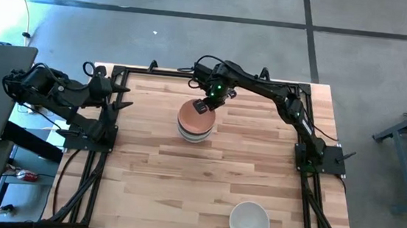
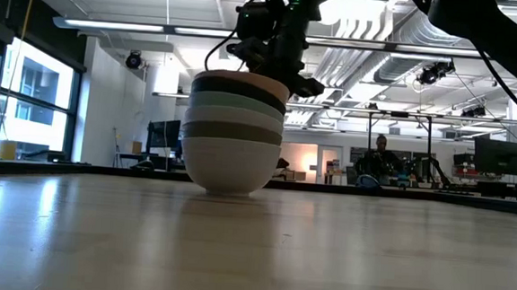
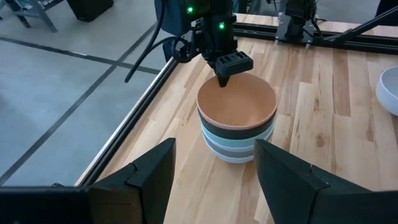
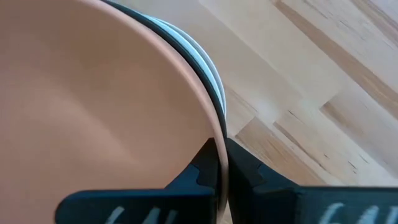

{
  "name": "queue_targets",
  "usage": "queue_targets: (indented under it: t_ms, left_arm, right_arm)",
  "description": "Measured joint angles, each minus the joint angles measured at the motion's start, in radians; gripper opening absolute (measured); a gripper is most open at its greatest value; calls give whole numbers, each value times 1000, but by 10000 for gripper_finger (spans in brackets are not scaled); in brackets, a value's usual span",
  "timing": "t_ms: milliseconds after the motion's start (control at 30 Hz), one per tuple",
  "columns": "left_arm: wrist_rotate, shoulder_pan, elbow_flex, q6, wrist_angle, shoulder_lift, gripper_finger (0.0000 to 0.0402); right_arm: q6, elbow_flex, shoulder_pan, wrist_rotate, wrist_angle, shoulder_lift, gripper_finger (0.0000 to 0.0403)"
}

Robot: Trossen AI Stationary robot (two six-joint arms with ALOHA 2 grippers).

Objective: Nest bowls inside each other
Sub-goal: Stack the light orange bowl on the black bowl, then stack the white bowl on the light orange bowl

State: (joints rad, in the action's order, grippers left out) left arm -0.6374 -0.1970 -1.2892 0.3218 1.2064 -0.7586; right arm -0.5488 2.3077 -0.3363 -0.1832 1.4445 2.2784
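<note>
A stack of several nested bowls [image 1: 195,122] stands on the table's far middle, a white bowl at the bottom and the peach-orange bowl [image 3: 236,102] on top. In the low view the stack [image 2: 234,130] shows white, grey-olive, mint and dark bands. My right gripper [image 1: 204,107] stands over the stack's far rim, shut on the peach-orange bowl. Another white bowl [image 1: 249,222] sits upright alone near the table's near edge, right of centre. My left gripper [image 1: 120,96] waits open at the table's left edge, facing the stack. My right gripper [image 4: 219,162] pinches the peach-orange bowl's rim [image 4: 214,124] on its far side, one finger inside the bowl and one outside. The fingers [image 3: 225,78] come from above, pointing down. The bowl sits level, nested in the top of the stack.
Black frame rails [image 1: 104,157] run along the table's left, right and far edges. The arm bases stand at the left [image 1: 84,129] and the right [image 1: 318,157]. Bare wood [image 1: 182,186] lies between the stack and the lone white bowl.
</note>
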Motion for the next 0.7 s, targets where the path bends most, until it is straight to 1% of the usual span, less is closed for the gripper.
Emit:
queue_targets:
  t_ms: [67,133,367,467,567,700]
  left_arm:
    - [-1,0,0,0,0,0,207]
    - [-2,0,0,0,0,0,207]
    - [-2,0,0,-1,0,0,207]
    - [0,0,0,-1,0,0,207]
    - [3,0,0,-1,0,0,207]
    - [5,0,0,3,0,0,207]
  right_arm:
    - [2,0,0,-22,0,0,2]
    - [6,0,-2,-46,-1,2,13]
    - [-10,0,-1,-60,-3,2,96]
    - [-11,-1,-2,-43,-2,2,124]
    - [-10,0,-2,-34,-1,2,141]
    - [-1,20,3,-31,-7,2,153]
